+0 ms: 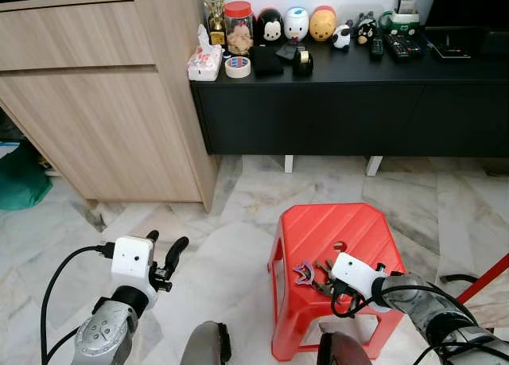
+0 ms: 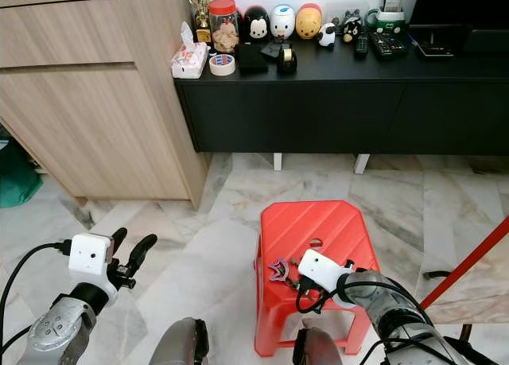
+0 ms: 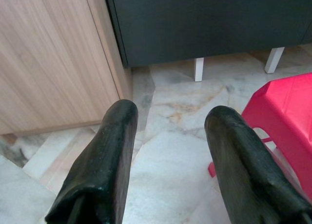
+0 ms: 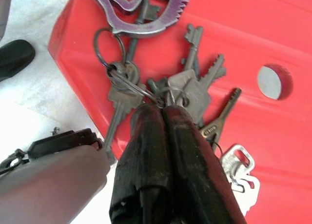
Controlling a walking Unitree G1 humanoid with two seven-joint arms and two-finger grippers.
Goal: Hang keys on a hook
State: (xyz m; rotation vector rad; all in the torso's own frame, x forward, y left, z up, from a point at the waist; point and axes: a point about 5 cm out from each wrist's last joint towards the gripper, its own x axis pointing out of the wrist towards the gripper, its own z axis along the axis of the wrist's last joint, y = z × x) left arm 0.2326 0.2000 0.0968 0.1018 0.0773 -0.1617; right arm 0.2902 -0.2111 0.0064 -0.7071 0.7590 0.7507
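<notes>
1. Right gripper (image 4: 163,109) has its two black fingers pressed together on the ring of a bunch of keys (image 4: 170,87), at the near left part of the red stool (image 1: 350,230).
2. Keys lie fanned on the stool's top, touching it, with a purple bird-shaped tag (image 4: 141,9) at the stool's left edge.
3. One silver key (image 4: 239,173) lies beside the fingers, and a round hole (image 4: 274,82) in the seat lies near the keys.
4. Left gripper (image 1: 163,250) hangs over the marble floor (image 1: 215,246) to the left of the stool, its fingers (image 3: 105,160) spread apart and holding nothing.
5. Far from the robot stands a black sideboard (image 1: 342,102) on white legs, with a wooden cabinet (image 1: 95,87) touching its left end.
6. On the sideboard's top sit a jar with a red lid (image 1: 238,27), a roll of tape (image 1: 238,67), small round figures and remote controls (image 1: 402,45).
7. A red rod (image 1: 485,276) slants at the near right.
</notes>
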